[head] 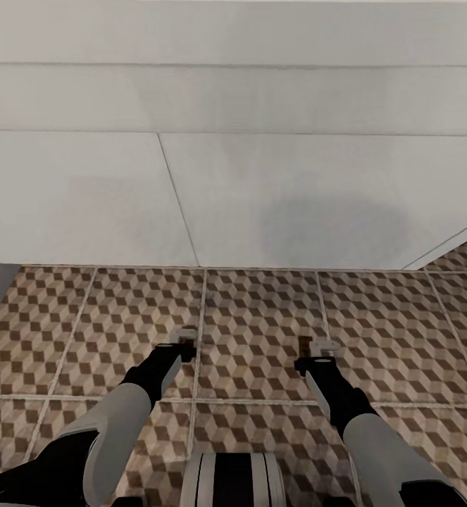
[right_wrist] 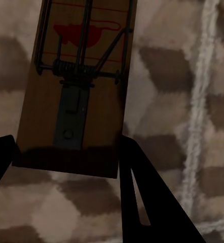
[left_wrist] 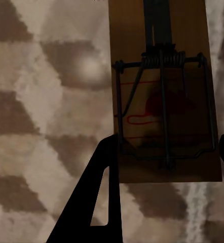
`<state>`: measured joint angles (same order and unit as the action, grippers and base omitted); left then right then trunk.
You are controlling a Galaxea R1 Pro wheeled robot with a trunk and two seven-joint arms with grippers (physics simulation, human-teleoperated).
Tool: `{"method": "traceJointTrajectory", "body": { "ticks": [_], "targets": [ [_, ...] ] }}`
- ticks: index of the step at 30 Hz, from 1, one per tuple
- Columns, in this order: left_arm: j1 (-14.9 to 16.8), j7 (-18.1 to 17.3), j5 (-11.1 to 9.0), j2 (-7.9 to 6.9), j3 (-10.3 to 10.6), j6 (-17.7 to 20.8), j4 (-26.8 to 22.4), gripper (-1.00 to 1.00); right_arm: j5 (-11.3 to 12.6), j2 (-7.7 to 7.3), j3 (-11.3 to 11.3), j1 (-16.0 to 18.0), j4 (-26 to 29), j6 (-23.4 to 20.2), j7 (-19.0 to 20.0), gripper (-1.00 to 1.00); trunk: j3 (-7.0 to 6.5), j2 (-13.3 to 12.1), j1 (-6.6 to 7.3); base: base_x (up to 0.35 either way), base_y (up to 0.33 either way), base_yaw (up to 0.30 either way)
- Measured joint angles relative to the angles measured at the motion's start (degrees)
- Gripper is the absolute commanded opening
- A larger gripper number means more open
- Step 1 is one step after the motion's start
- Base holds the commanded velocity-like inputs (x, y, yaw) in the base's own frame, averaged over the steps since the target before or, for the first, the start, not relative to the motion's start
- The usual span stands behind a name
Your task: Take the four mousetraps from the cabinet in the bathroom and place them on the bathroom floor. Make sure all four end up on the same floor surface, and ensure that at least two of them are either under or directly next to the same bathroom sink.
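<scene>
Two mousetraps in hand: one per gripper, both held low over the tiles
Wall: white panelled surface ahead; whether it belongs to the sink I cannot tell
Bathroom floor: cube-patterned tiles, pale grout; flat and hard — a good landing
Left gripper: jaws closed on the left mousetrap, pinching its board edges
Right gripper: jaws closed on the right mousetrap likewise
Handling: probably light, stiff wood; take the board edges — keep clear of the spring wire
</scene>
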<state>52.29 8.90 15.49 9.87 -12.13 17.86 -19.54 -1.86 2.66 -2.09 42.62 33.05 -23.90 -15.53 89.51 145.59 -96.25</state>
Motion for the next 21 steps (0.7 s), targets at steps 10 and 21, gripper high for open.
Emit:
{"method": "traceJointTrajectory", "body": {
  "ticks": [10, 21],
  "targets": [
    [0.0, 0.0, 0.0, 0.05, 0.0, 0.0, 0.0, -1.0, 0.0, 0.0, 0.0, 0.0, 0.0, 0.1, 0.1, -1.0, 0.0, 0.0, 0.0, 0.0, 0.0, 0.0],
    [0.0, 0.1, 0.0, 0.07, 0.0, 0.0, 0.0, -1.0, 0.0, 0.0, 0.0, 0.0, 0.0, 0.2, 0.1, -1.0, 0.0, 0.0, 0.0, 0.0, 0.0, 0.0]
  ]
}}
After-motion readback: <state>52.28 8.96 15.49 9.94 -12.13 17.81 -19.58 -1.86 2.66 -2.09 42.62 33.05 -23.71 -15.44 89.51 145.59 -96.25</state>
